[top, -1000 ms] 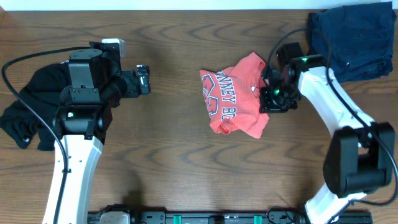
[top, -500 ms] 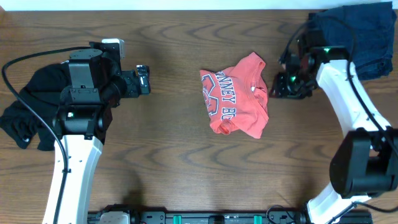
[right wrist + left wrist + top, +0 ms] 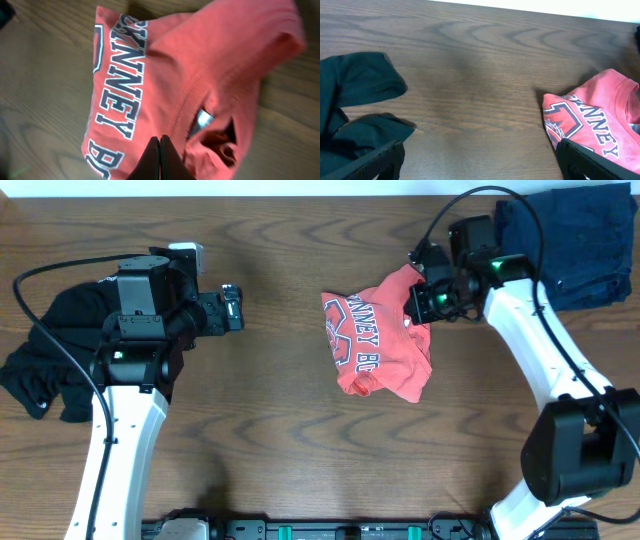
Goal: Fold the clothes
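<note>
Well, red shirt (image 3: 378,345) lies bunched up, middle of table (image 3: 290,465). Soft, light, floppy. Right claw (image 3: 160,149) pinched tight, nothing in it, hovers by collar (image 3: 192,97). Left claw (image 3: 231,308) wide, far off. Best grab: thin edge near collar.

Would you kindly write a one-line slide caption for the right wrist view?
Shut right gripper poised over the crumpled red T-shirt lying on the wooden table.

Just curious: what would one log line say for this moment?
left gripper open, away from red shirt | right gripper shut, over shirt | shirt crumpled, unfolded
</note>
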`<action>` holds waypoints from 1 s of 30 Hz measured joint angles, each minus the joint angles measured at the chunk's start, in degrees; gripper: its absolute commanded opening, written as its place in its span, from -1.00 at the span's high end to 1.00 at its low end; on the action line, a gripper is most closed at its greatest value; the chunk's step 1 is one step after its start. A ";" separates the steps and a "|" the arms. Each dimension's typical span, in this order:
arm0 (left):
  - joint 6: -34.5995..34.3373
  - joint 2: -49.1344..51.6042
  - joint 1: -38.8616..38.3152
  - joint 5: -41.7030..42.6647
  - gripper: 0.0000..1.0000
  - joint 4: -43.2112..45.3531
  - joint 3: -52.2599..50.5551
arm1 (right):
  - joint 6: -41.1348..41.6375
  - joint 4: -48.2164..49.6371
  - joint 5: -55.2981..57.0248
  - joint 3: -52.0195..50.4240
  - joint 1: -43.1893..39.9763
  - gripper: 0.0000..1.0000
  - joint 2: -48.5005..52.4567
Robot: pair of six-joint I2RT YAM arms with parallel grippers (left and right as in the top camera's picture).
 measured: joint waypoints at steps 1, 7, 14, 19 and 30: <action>0.00 0.00 0.00 0.00 -0.96 0.02 0.00 | 0.00 0.63 -0.13 -0.22 0.11 0.97 0.59; -0.02 0.00 0.00 0.00 -0.96 0.00 0.00 | -0.02 3.67 0.04 -1.75 -0.15 0.97 7.06; 0.00 0.02 0.00 0.00 -0.96 0.00 0.00 | 0.26 5.95 0.04 -2.56 -2.51 0.98 13.42; -0.02 0.02 0.00 0.02 -0.96 0.00 0.00 | 0.63 5.95 0.15 -2.05 -4.72 0.98 13.40; -0.02 0.02 0.00 0.00 -0.96 -0.02 0.00 | -0.70 -3.80 -3.69 5.64 -7.96 -0.75 9.25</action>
